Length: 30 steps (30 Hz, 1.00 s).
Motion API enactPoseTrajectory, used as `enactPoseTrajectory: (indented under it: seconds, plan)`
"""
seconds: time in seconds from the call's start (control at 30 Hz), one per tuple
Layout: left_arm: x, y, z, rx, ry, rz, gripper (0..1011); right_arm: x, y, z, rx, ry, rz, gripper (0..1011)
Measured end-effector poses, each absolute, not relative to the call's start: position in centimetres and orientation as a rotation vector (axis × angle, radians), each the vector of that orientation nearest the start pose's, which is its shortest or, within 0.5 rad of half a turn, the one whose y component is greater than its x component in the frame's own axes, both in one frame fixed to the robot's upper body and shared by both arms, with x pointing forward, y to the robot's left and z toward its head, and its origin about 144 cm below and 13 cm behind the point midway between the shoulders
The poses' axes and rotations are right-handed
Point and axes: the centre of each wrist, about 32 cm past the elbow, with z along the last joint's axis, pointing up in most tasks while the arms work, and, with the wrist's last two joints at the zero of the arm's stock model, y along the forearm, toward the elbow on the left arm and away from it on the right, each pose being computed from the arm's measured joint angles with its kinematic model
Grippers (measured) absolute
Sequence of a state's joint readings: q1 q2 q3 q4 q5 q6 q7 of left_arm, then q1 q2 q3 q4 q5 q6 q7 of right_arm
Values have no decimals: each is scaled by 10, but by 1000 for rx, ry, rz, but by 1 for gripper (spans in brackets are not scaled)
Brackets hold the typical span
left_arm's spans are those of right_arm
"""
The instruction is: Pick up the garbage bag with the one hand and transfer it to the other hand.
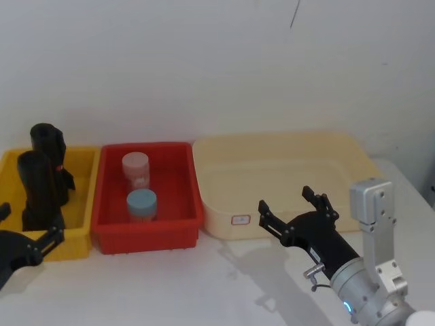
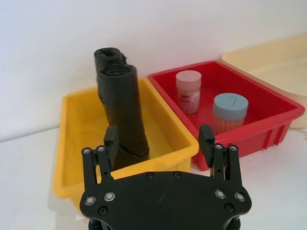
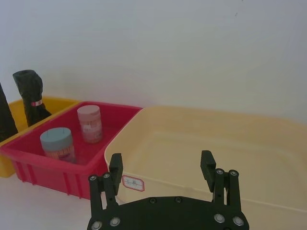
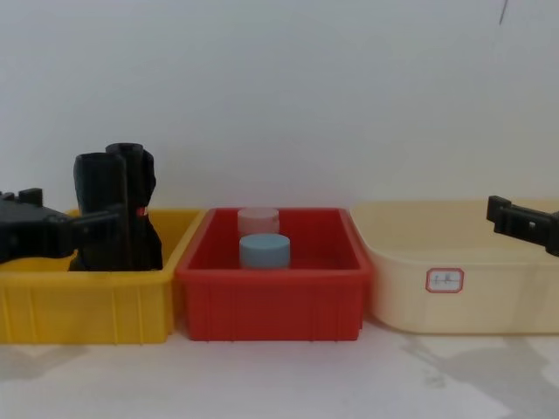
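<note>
In the yellow bin [image 1: 81,166], near its front wall, the garbage bag [image 2: 122,110] is standing upright. The left gripper [image 2: 159,139] is hovering at that front edge, jaws spread wide, the bag just beyond them and ungripped. The right gripper [image 1: 287,200] is hovering, jaws apart, over the cream tub's [image 1: 285,146] front edge.

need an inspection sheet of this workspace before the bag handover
surface: white table, bins in a row
job's things: garbage bag upright in yellow bin, ungripped
clutter: red-marked black bundle behind it; pink-lidded jar and blue-lidded jar in red bin; cream tub
grippers: left gripper open at the yellow bin's front; right gripper open before the cream tub
cables: thin lead at the right wrist
surroundings: white wall
</note>
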State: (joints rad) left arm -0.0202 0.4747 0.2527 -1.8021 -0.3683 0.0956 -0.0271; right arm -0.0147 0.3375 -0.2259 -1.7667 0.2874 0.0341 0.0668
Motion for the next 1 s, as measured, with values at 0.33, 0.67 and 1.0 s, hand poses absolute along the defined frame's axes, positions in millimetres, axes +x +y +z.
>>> enactPoseTrajectory:
  seconds: [0.33, 0.67, 1.0]
  plan:
    - [459, 271, 1217, 32, -61, 1243, 1001, 443, -237, 1189, 26, -75, -1230, 1004]
    - [481, 277, 1223, 30, -41, 1262, 1001, 443, -237, 1189, 26, -75, -1230, 1004]
    - [502, 276, 1224, 53, -30, 1262, 1001, 443, -237, 1189, 26, -75, -1229, 1004]
